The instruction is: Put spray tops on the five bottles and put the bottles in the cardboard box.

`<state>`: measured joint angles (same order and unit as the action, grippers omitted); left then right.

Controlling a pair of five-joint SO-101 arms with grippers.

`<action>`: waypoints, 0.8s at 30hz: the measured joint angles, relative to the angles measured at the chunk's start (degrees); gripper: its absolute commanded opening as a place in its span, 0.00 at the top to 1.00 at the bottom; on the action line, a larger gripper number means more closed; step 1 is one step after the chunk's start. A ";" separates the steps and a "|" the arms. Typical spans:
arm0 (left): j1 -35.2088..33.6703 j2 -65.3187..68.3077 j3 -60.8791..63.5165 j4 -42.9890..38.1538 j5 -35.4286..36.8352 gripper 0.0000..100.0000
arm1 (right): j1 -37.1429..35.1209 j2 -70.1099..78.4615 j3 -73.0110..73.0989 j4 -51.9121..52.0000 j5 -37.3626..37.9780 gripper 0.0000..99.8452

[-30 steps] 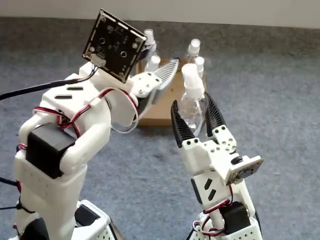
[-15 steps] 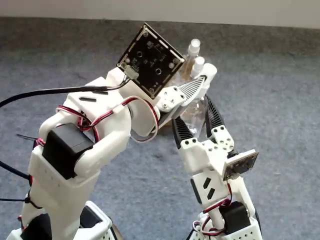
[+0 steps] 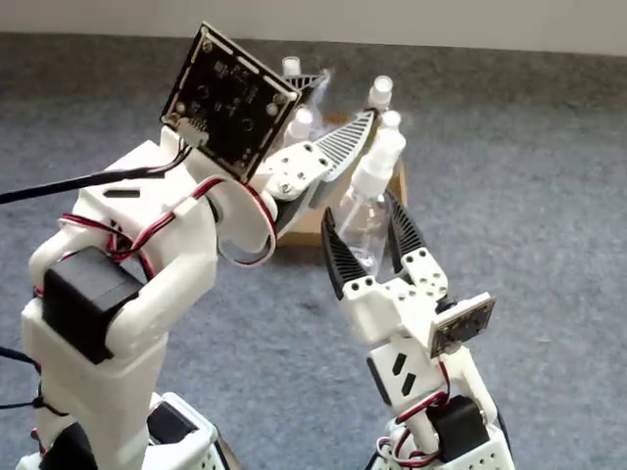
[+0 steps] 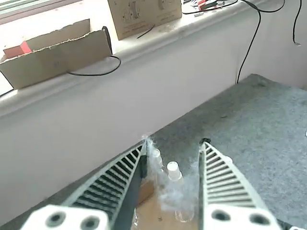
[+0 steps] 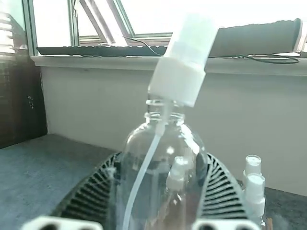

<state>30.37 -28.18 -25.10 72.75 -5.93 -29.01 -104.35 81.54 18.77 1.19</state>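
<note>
My right claw (image 3: pixel 361 211) is clamped on the clear plastic bottle (image 3: pixel 364 233), held just before the brown cardboard box (image 3: pixel 297 227). The right wrist view shows its white spray top (image 5: pixel 184 57) tilted on the neck. My left claw (image 4: pixel 173 142) is spread apart above the boxed bottles (image 4: pixel 172 171), with one finger just beside that top.

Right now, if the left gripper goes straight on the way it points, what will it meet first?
Most likely the wall behind the table: the open left gripper points almost level, well above the capped bottles in the cardboard box. Depth is unclear.
</note>
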 measured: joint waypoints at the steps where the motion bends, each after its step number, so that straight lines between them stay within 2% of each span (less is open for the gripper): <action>1: -0.09 0.70 -0.26 0.00 0.00 0.83 | -0.62 0.00 0.00 0.79 0.00 0.95; 4: -0.09 2.81 -0.44 0.00 0.00 0.83 | -1.93 0.00 0.00 1.85 0.00 1.00; 11: 0.00 3.96 -0.44 0.00 0.00 0.83 | -1.85 0.00 0.00 1.85 0.00 0.99; 19: -0.18 3.96 -0.44 7.74 0.26 0.83 | -1.93 0.09 0.00 1.93 0.09 0.99; 24: -0.26 3.96 -0.44 9.32 0.00 0.83 | -1.93 0.09 0.00 1.93 0.09 0.99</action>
<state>30.11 -24.22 -25.54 82.07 -5.93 -30.95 -104.26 81.54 20.70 1.27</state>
